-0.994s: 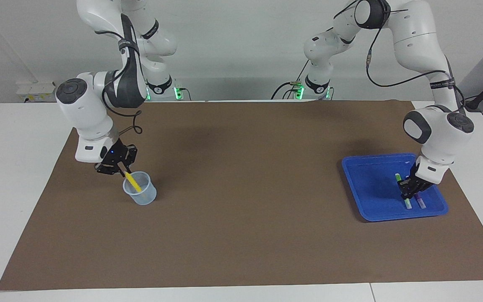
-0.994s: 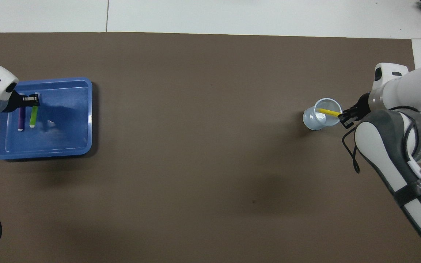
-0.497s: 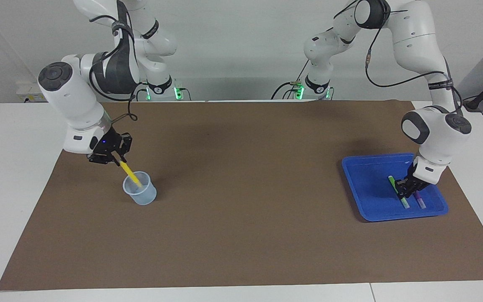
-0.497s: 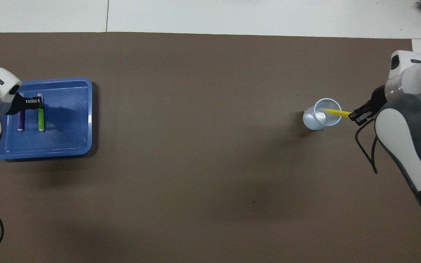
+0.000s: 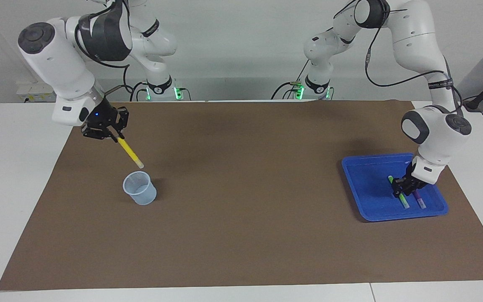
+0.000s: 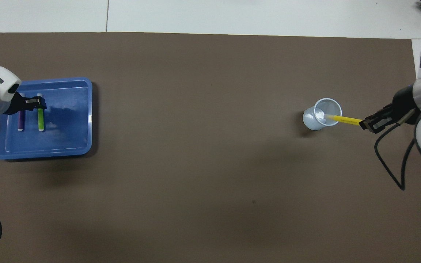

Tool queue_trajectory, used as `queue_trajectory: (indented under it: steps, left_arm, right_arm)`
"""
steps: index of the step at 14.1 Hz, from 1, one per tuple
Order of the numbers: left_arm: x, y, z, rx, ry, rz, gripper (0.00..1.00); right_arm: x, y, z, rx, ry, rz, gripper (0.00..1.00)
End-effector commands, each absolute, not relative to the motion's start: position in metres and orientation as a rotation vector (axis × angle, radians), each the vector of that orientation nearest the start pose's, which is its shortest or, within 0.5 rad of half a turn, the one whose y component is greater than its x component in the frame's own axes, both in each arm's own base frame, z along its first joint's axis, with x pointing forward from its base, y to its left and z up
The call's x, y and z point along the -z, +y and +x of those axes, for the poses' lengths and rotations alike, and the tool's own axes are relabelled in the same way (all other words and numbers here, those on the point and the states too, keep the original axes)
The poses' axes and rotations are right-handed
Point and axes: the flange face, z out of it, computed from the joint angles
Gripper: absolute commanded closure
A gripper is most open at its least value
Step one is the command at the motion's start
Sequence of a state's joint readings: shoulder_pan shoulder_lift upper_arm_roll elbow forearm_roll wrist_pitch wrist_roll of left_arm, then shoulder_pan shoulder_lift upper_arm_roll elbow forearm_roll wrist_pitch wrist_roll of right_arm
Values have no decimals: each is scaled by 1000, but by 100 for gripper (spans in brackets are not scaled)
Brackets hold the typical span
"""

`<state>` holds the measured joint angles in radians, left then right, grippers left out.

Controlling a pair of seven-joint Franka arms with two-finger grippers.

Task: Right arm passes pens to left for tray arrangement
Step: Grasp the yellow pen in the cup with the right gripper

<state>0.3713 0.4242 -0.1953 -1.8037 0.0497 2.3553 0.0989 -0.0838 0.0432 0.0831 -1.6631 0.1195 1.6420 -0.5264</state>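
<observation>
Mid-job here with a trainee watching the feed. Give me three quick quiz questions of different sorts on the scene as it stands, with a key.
1. True or false: the yellow pen is standing in the cup.
2. Which pens lie in the blue tray? A) yellow and green B) green and purple C) purple only
3. Fill in: the left gripper is down at the ____ pen.

Key
1. False. The right gripper holds it in the air, its tip clear above the cup in the facing view.
2. B. The green pen and the purple pen lie side by side, apart.
3. Green.
</observation>
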Motion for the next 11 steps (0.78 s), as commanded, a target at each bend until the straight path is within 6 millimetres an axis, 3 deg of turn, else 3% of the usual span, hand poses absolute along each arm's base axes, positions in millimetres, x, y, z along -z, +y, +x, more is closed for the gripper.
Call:
queue_trajectory:
  steps: [1, 4, 7, 11]
  left_arm:
    - [-374, 129, 655, 174, -123, -3163, 53]
    - [-398, 122, 651, 163, -235, -3169, 52]
    - [-417, 78, 646, 93, -447, -3169, 45]
    - [-425, 11, 641, -5, -854, -3146, 20]
  right_arm:
    - [-574, 35, 573, -16, -586, -2852, 93]
    - [-576, 84, 575, 28, -427, -2809, 93]
    - [-570, 127, 573, 27, -186, -2757, 94]
    - [-571, 189, 560, -19, 79, -2656, 94]
